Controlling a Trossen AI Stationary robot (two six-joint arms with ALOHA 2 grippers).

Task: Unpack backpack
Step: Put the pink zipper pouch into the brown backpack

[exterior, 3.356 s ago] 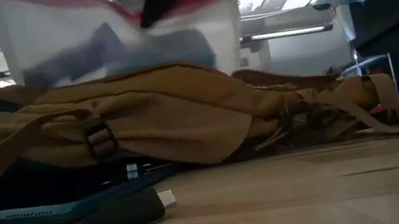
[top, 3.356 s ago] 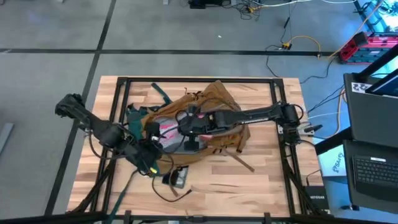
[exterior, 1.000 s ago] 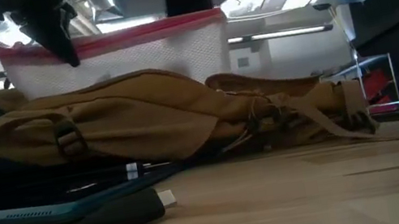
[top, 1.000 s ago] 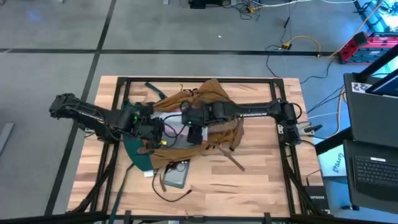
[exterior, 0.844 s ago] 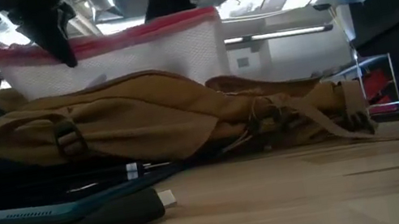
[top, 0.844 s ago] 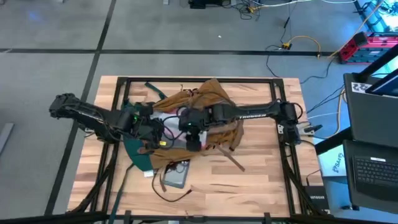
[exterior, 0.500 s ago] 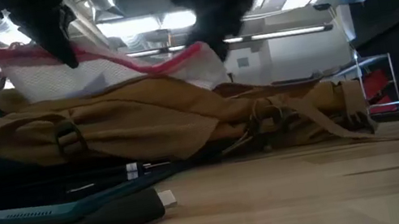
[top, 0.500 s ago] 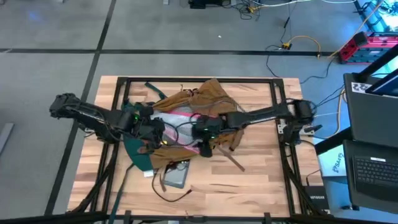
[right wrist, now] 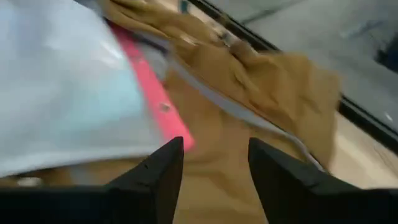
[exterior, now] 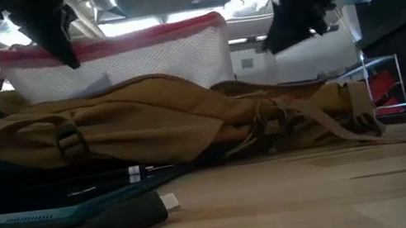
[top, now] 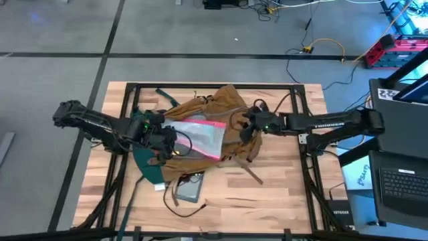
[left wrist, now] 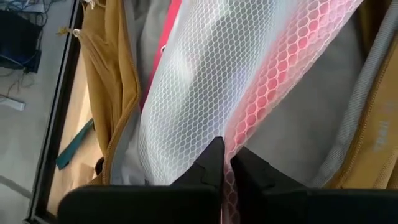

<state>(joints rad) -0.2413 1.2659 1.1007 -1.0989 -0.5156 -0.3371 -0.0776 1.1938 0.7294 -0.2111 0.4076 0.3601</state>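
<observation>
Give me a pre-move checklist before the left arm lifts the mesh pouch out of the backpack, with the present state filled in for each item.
1. Left end effector shut on the pink-edged mesh pouch: ok, its fingers pinch the pouch's edge.
2. Right end effector clear of the pouch: ok, it hangs open over the tan backpack, off the pouch.
3. Pouch free of the backpack opening: cannot tell; in the low view its lower part is hidden behind the tan fabric.
4. Backpack held down for the pull: not ok, neither end effector holds it.
5. Landing space: ok, bare table toward the front right.
6. Front left: not ok, a tablet and cable lie there.
</observation>
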